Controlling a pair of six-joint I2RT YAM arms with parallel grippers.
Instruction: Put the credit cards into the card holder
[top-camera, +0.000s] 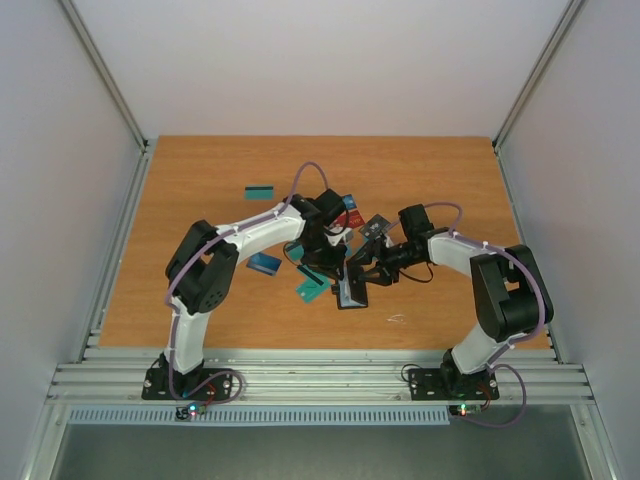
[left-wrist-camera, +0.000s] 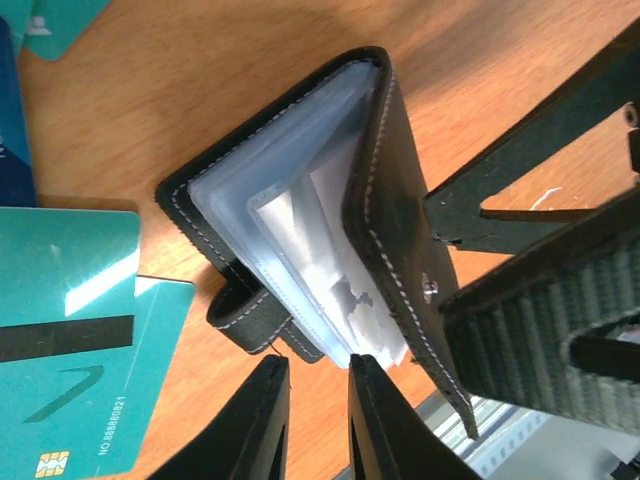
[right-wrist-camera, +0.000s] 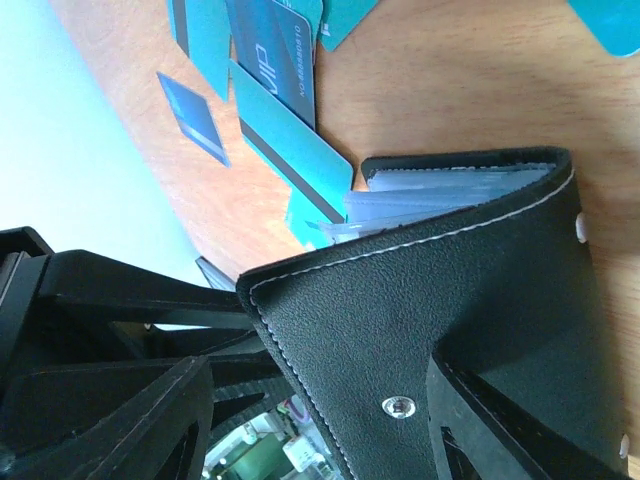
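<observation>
The black stitched leather card holder (left-wrist-camera: 395, 215) stands half-open mid-counter, clear sleeves showing. The right end effector (right-wrist-camera: 500, 400) is closing on its cover. The left end effector (left-wrist-camera: 318, 420) hovers just beside it, fingers slightly apart. Teal plastic cards (left-wrist-camera: 70, 330) lie alongside on the wooden counter (top-camera: 200, 170).

The left arm (top-camera: 235, 240) reaches forward and inward from its base, elbow raised on the outer side, wrist bent down just above the card holder (top-camera: 351, 290). The left gripper (left-wrist-camera: 318, 385) has its two fingers nearly together, a narrow gap between them, tips right at the holder's strap. The right arm (top-camera: 480, 270) folds inward toward the holder; the right gripper (top-camera: 372, 272) has its jaws spread over the holder's black cover
</observation>
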